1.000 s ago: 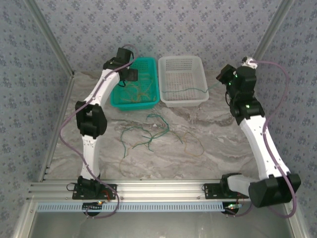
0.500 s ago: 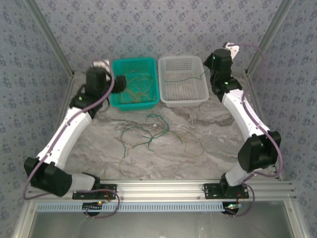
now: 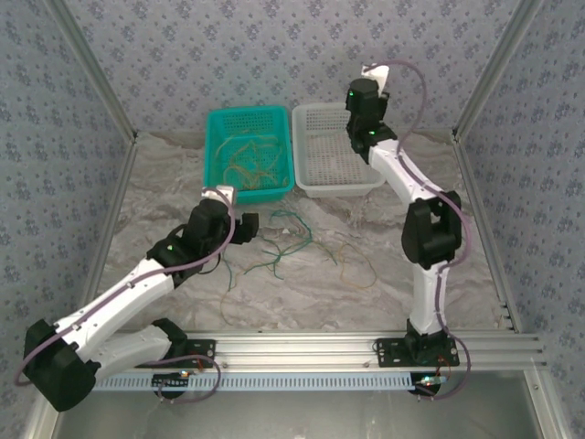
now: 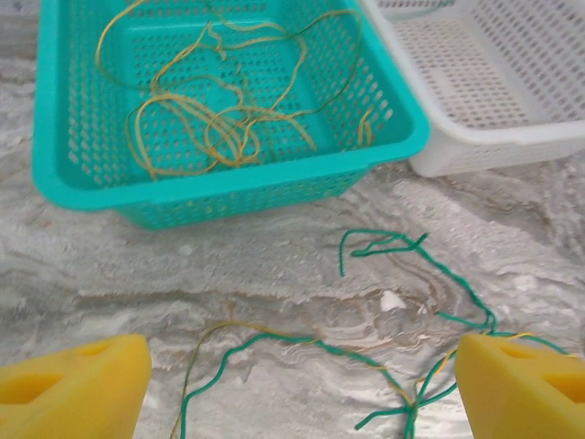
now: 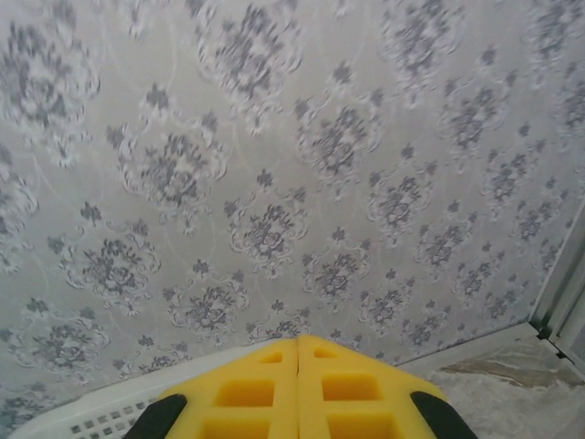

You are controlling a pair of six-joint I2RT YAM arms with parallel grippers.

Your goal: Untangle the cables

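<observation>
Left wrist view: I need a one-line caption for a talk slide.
Open left gripper above green cables on the table; yellow cables in the teal basket, white basket beside it.

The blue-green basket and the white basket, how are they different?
The teal basket is blue-green, and the white basket is plain white. The teal basket holds a loose heap of yellowish cables, while the near part of the white basket looks bare. The teal basket sits to the left of the white basket. Both are rectangular, full of little holes, and stand side by side on the table.
</observation>
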